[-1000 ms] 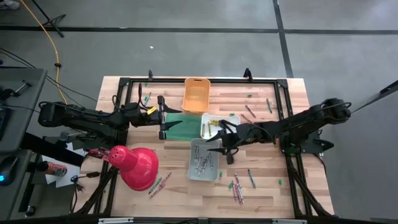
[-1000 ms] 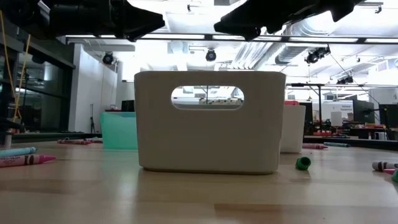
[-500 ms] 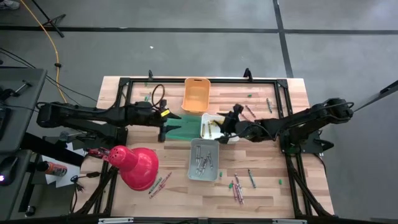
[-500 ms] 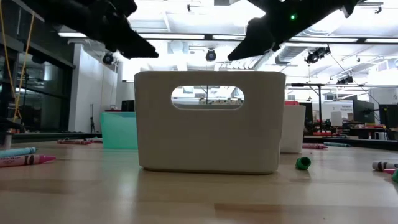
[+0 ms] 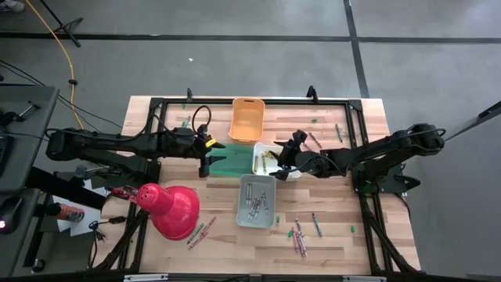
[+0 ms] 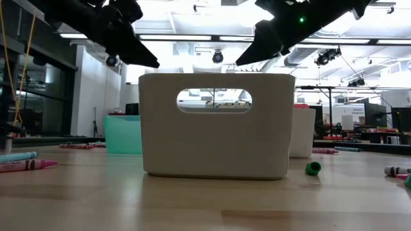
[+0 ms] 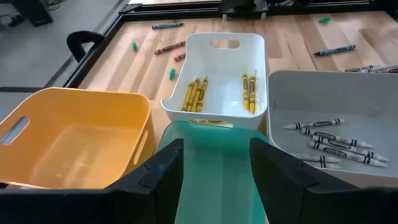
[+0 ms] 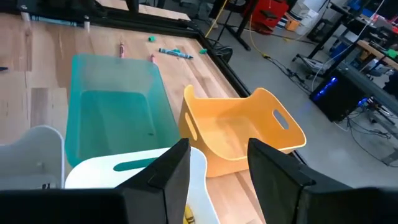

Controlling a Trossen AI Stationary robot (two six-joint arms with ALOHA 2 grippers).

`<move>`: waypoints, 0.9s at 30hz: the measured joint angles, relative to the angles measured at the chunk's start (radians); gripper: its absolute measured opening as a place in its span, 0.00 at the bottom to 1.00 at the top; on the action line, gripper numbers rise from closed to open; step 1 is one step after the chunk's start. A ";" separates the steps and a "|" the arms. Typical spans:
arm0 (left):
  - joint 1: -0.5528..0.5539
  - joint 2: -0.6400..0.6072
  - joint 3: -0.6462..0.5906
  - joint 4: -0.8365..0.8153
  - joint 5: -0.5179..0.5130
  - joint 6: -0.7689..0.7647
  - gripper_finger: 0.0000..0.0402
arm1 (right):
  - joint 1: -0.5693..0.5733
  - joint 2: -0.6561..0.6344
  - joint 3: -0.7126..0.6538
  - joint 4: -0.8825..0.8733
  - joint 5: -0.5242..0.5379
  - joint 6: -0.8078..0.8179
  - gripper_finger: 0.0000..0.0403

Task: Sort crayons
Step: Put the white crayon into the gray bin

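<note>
Crayons [image 7: 250, 91] unmoved in white bin [image 7: 212, 78]; left claw [image 5: 207, 153] slightly nearer.

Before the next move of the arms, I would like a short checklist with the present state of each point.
1. Left gripper open and empty, above the teal bin: ok.
2. Right gripper open and empty, over the white bin: ok.
3. White bin holds only yellow crayons: ok.
4. Grey bin holds only grey crayons: ok.
5. Orange bin holds crayons: not ok, it looks empty.
6. All crayons sorted: not ok, loose crayons lie on the table.
</note>
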 joint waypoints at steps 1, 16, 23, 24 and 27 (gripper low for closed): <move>0.000 0.000 0.000 0.002 0.000 0.000 0.42 | 0.000 0.000 0.000 -0.001 0.000 0.001 0.39; -0.001 0.001 0.000 0.005 -0.002 0.000 0.42 | 0.152 -0.007 0.133 -0.847 -0.728 1.056 0.39; -0.001 0.001 0.000 -0.005 -0.002 -0.002 0.42 | 0.326 0.073 0.123 -0.800 -0.757 1.544 0.39; -0.001 0.001 0.000 -0.005 -0.002 -0.002 0.42 | 0.333 0.098 0.123 -0.787 -0.755 1.578 0.39; -0.001 0.001 0.000 -0.005 -0.002 0.001 0.42 | 0.341 0.189 0.124 -0.698 -0.788 1.605 0.39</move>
